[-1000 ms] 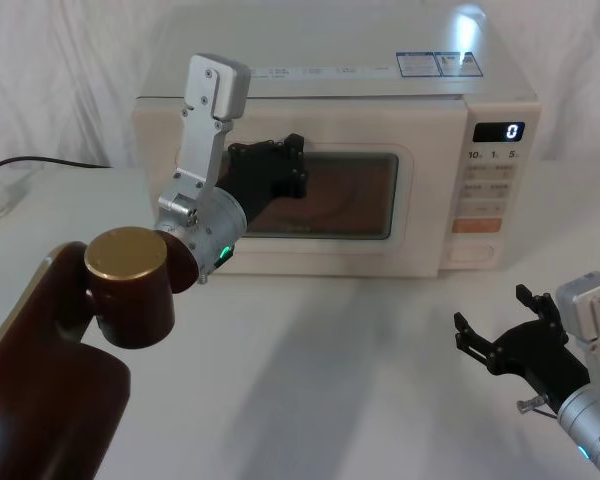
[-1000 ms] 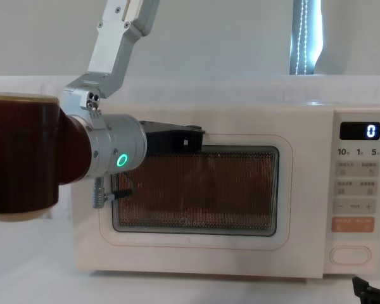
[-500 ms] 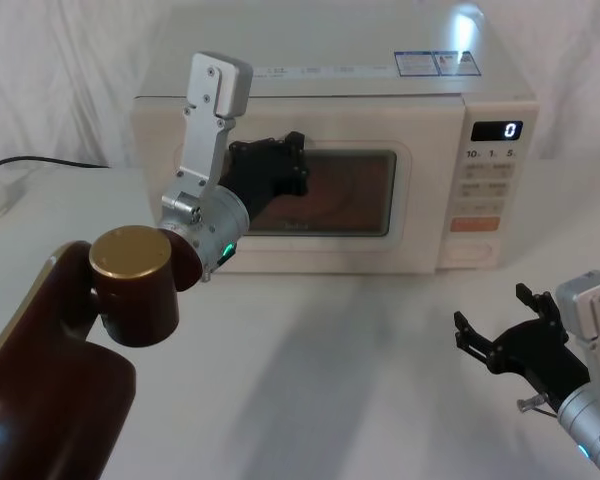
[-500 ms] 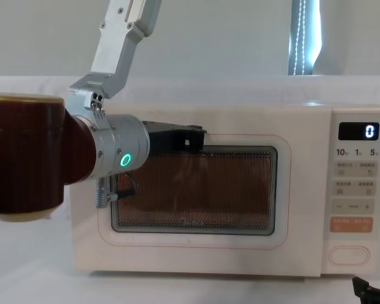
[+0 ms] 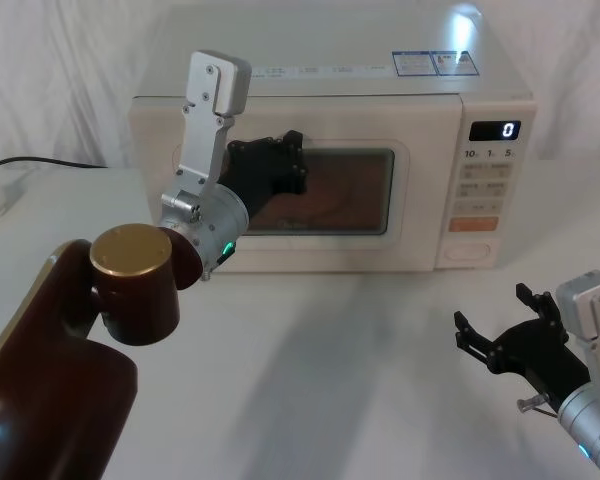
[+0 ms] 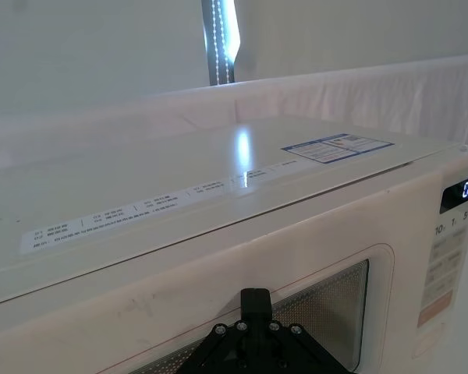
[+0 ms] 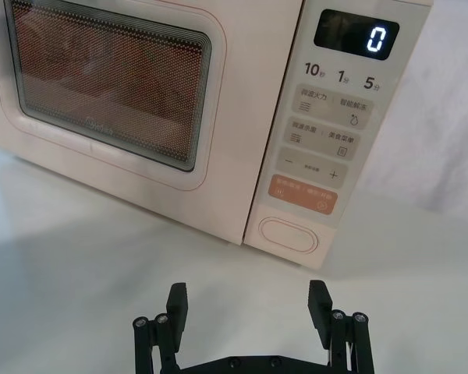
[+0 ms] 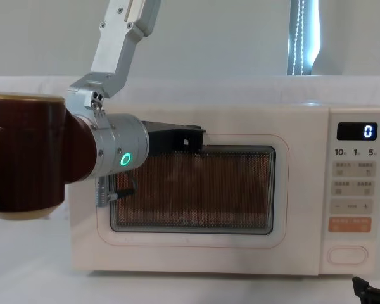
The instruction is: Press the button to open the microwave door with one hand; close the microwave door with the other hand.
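Cream microwave door point(image 5: 320, 190) sits nearly shut under the left pincer point(image 5: 292, 160) — its fingers indiscernible — while the right pincer point(image 7: 249, 305) gapes open facing the button point(image 7: 288, 234).

The head camera looks down from above at the microwave point(image 5: 330, 175), the chest camera faces its front level and close, and both wrist cameras sit nearer still, all sharing its lit display point(image 8: 358, 131).
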Motion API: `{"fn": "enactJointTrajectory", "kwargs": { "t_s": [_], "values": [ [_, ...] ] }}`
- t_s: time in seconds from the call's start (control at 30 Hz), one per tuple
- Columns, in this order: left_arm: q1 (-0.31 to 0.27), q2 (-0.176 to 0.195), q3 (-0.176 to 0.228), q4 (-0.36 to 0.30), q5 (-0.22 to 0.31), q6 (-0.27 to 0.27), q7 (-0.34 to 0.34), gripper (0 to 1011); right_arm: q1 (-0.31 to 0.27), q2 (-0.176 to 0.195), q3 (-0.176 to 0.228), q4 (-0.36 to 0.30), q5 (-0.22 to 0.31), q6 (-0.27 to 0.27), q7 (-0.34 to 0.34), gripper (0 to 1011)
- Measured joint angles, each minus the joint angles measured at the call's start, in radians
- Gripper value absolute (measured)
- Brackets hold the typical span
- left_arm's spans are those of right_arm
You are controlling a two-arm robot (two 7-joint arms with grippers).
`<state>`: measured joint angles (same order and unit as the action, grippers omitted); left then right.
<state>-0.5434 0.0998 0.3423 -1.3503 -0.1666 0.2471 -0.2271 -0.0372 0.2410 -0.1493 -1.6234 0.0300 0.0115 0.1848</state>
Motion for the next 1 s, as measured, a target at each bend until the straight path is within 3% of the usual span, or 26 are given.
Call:
{"fn": "enactJointTrajectory", "kwargs": {
  "t_s": [0.67, 1.0],
  "values": [
    [-0.001, -0.013, -0.011, 0.005, 0.008, 0.0, 0.002, 0, 0.0, 0.0, 0.0, 0.0, 0.0, 0.0, 0.0, 1000],
    [0.04, -0.007, -0.007, -0.079, -0.02, 0.023, -0.016, 0, 0.0, 0.0, 0.0, 0.0, 0.0, 0.0, 0.0, 1000]
  ]
}}
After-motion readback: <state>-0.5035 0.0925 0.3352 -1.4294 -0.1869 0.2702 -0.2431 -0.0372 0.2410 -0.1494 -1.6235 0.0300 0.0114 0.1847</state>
